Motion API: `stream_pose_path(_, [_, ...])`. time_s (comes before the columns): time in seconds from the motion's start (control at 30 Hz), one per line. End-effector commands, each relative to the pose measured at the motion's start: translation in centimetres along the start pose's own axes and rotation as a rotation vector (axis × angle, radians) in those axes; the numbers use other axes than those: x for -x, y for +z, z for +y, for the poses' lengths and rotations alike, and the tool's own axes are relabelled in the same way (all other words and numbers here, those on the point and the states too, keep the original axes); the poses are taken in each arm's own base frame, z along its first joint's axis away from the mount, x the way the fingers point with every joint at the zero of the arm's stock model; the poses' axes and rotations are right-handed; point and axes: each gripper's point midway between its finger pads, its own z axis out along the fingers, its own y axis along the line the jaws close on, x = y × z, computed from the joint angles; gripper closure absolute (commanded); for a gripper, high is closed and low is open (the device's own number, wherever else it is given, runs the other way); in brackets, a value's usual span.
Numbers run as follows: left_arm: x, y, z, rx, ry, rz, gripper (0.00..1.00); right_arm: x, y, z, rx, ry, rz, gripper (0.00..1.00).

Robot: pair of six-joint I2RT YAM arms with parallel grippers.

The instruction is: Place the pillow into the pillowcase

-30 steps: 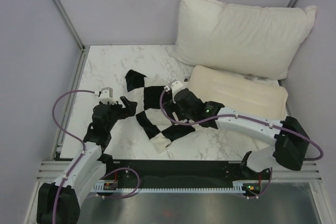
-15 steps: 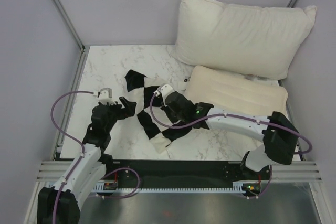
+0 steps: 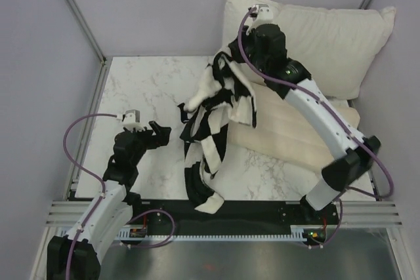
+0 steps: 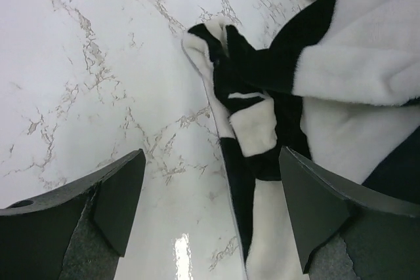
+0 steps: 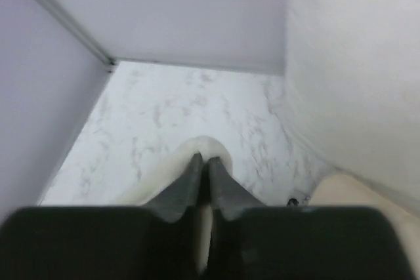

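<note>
The black-and-white checkered pillowcase (image 3: pixel 211 117) hangs bunched in the air from my right gripper (image 3: pixel 231 56), which is raised high at the back and shut on a white fold of it (image 5: pixel 197 146). Its lower end trails down toward the table's near edge. The flat cream pillow (image 3: pixel 292 129) lies on the table at the right, partly behind the hanging cloth and under my right arm. My left gripper (image 3: pixel 165 133) stands open low over the marble, just left of the pillowcase (image 4: pixel 262 96), with nothing between its fingers (image 4: pixel 125 188).
A big puffy white pillow (image 3: pixel 315 37) leans against the back wall at the right, close behind the right gripper. Marble tabletop (image 3: pixel 138 83) shows at the left and back. Lilac walls with metal rails enclose the table.
My right gripper shut on the pillowcase and swung up and back, lifting it off the table so that it now hangs. The left gripper has barely moved.
</note>
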Motion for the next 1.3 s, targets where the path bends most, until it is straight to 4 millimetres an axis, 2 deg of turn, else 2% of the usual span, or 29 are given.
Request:
stream_pose_path(0.0, [1.3, 0.1, -0.9, -0.039, 0.020, -0.038, 0.09, -6.1, 5.6, -8.4, -0.328, 0.088, 0.242, 0.63])
stream_pose_path(0.07, [1.2, 0.1, -1.1, -0.048, 0.020, -0.033, 0.09, -7.1, 5.8, -9.1, -0.360, 0.059, 0.289, 0.38])
stream_pose_path(0.1, [1.2, 0.1, -1.2, -0.053, 0.020, -0.031, 0.09, -8.0, 5.2, -9.2, -0.352, 0.052, 0.300, 0.33])
stream_pose_path(0.17, [1.0, 0.3, -1.3, -0.061, 0.022, -0.021, 0.09, -8.0, 4.7, -8.2, -0.281, 0.049, 0.249, 0.29])
stream_pose_path(0.2, [1.0, 0.5, -1.4, -0.067, 0.022, -0.018, 0.09, -9.2, 2.7, -8.8, -0.289, 0.047, 0.260, 0.28])
stream_pose_path(0.27, [0.9, 0.6, -1.6, -0.077, 0.020, -0.007, 0.09, -9.2, 0.9, -9.2, -0.288, 0.028, 0.232, 0.28])
stream_pose_path(0.3, [0.6, 0.8, -1.6, -0.077, 0.020, 0.006, 0.09, -9.9, -1.1, -9.6, -0.293, 0.016, 0.238, 0.28])
stream_pose_path(0.37, [0.5, 0.9, -1.9, -0.093, 0.021, 0.012, 0.09, -10.5, -2.8, -9.5, -0.263, -0.008, 0.243, 0.28])
stream_pose_path(0.4, [0.3, 1.0, -2.0, -0.099, 0.021, 0.021, 0.09, -11.5, -4.4, -9.7, -0.246, -0.017, 0.257, 0.27])
stream_pose_path(0.47, [0.3, 1.1, -2.4, -0.122, 0.023, 0.027, 0.09, -12.5, -5.7, -9.6, -0.225, -0.021, 0.273, 0.26])
stream_pose_path(0.5, [0.3, 1.2, -2.6, -0.133, 0.027, 0.031, 0.09, -13.6, -6.7, -9.4, -0.195, -0.020, 0.296, 0.25])
stream_pose_path(0.53, [-0.1, 1.4, -2.8, -0.145, 0.029, 0.050, 0.09, -14.3, -7.1, -8.9, -0.167, -0.023, 0.312, 0.22])
stream_pose_path(0.57, [-0.3, 1.4, -3.4, -0.176, 0.035, 0.057, 0.09, -15.0, -7.5, -8.6, -0.146, -0.026, 0.329, 0.09])
stream_pose_path(0.6, [-0.5, 1.6, -3.5, -0.181, 0.039, 0.069, 0.09, -16.3, -8.0, -7.8, -0.118, -0.035, 0.356, 0.06])
stream_pose_path(0.63, [-0.7, 1.8, -3.8, -0.192, 0.040, 0.087, 0.09, -16.7, -8.2, -7.7, -0.123, -0.043, 0.359, 0.05])
stream_pose_path(0.7, [-0.9, 1.9, -5.1, -0.245, 0.055, 0.100, 0.08, -17.8, -8.2, -7.9, -0.166, -0.073, 0.368, 0.05])
stream_pose_path(0.73, [-1.1, 2.0, -5.7, -0.268, 0.064, 0.111, 0.04, -17.5, -8.1, -9.3, -0.253, -0.083, 0.343, 0.05])
stream_pose_path(0.77, [-1.9, 2.0, -6.7, -0.293, 0.078, 0.138, 0.02, -17.4, -7.9, -10.2, -0.306, -0.091, 0.334, 0.04])
stream_pose_path(0.83, [-1.9, 2.2, -7.4, -0.298, 0.112, 0.135, 0.02, -17.2, -6.8, -11.9, -0.402, -0.094, 0.321, 0.02])
stream_pose_path(0.87, [-2.5, 2.1, -8.5, -0.322, 0.130, 0.149, 0.01, -17.1, -6.3, -12.4, -0.418, -0.070, 0.325, 0.02])
stream_pose_path(0.9, [-2.7, 2.1, -8.8, -0.327, 0.153, 0.151, 0.01, -17.4, -5.2, -13.0, -0.437, -0.053, 0.342, 0.02])
stream_pose_path(0.97, [-2.7, 2.3, -9.4, -0.323, 0.175, 0.151, 0.00, -16.8, -4.2, -15.1, -0.511, -0.038, 0.324, 0.02])
stream_pose_path(1.03, [-3.2, 2.7, -9.3, -0.310, 0.177, 0.172, 0.00, -16.9, -2.8, -16.3, -0.549, -0.056, 0.325, 0.02])
stream_pose_path(1.07, [-3.4, 2.8, -9.3, -0.309, 0.176, 0.182, 0.00, -17.5, -1.6, -16.8, -0.558, -0.075, 0.348, 0.03])
stream_pose_path(1.13, [-3.9, 3.1, -9.2, -0.302, 0.168, 0.207, 0.00, -18.4, -0.7, -17.7, -0.579, -0.100, 0.377, 0.07])
stream_pose_path(1.2, [-4.0, 3.4, -9.3, -0.301, 0.163, 0.218, 0.00, -19.5, 0.5, -18.6, -0.599, -0.120, 0.410, 0.15])
stream_pose_path(1.23, [-4.5, 3.7, -8.8, -0.274, 0.162, 0.237, 0.01, -19.9, 0.8, -18.4, -0.582, -0.125, 0.426, 0.25])
stream_pose_path(1.27, [-4.5, 3.9, -8.6, -0.254, 0.161, 0.239, 0.01, -20.2, 1.2, -18.5, -0.577, -0.129, 0.436, 0.58])
